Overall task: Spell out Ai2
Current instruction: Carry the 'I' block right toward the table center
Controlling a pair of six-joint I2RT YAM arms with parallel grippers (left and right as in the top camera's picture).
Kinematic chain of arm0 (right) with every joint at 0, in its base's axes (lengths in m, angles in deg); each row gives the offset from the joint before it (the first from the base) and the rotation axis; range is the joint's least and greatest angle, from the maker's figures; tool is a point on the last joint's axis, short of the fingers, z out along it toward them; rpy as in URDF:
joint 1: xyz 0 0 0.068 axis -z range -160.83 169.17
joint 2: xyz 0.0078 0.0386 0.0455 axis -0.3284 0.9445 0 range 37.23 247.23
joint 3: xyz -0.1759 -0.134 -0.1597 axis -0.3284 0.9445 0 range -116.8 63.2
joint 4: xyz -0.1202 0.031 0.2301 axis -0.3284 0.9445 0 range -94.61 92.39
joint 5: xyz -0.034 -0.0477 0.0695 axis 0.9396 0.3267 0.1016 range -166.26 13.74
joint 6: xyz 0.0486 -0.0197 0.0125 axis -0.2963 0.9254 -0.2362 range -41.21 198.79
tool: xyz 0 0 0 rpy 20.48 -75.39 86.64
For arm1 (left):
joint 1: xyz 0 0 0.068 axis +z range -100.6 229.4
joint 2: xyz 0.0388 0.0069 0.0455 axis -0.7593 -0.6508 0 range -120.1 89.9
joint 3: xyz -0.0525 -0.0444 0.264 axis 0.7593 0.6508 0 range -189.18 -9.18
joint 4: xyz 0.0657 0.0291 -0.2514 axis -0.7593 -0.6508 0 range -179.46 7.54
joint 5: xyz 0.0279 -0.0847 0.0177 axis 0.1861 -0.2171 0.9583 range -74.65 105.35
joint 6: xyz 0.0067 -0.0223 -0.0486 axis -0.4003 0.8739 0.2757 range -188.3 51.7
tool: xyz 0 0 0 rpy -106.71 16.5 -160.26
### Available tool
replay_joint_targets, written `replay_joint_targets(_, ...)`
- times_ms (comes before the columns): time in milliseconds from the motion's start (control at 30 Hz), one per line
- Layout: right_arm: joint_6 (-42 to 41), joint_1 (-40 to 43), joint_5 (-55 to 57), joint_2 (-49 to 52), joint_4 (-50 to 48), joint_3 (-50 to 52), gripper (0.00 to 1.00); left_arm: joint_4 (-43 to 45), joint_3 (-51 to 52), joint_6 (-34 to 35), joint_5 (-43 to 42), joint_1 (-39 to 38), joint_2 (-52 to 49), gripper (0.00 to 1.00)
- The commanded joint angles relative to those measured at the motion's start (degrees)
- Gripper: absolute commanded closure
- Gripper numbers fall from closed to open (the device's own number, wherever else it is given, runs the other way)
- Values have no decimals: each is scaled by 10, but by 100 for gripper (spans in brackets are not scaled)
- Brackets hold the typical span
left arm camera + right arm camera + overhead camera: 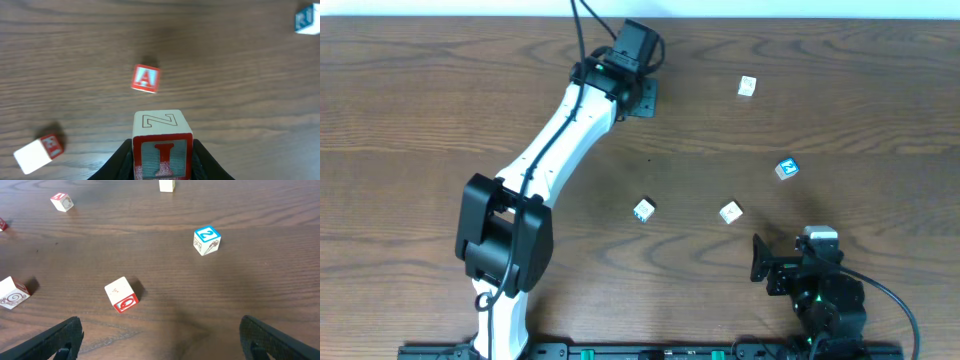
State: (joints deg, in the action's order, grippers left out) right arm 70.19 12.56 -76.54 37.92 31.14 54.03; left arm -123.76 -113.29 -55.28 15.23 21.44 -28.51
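My left gripper (162, 146) is shut on a wooden block (162, 159) with a red-framed letter I on its front and a Z on top. It holds the block above the table. A red A block (146, 79) lies on the table just beyond it. A blue 2 block (206, 240) lies to the right, also in the overhead view (786, 168). In the overhead view the left gripper (642, 92) is at the far middle of the table and hides its block. My right gripper (160, 340) is open and empty near the front right (800, 258).
A red-and-white block (39, 150) lies at the lower left of the left wrist view and a blue-framed block (306, 20) at its top right. Loose blocks lie at mid-table (643, 209) (731, 212) and far right (747, 87). The left arm (550, 150) crosses the left half.
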Motion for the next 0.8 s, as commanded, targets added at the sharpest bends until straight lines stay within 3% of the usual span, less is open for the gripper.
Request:
replay_joint_targets(0, 3, 4, -4, -4, 0, 3, 1, -7, 5, -14, -18, -14, -28, 94)
replay_joint_targets(167, 3, 4, -4, -4, 0, 3, 1, -21, 5, 4, -63, -31, -76, 94)
replay_joint_targets(767, 3, 4, -4, -4, 0, 3, 1, -49, 5, 128, -22, -42, -120, 94)
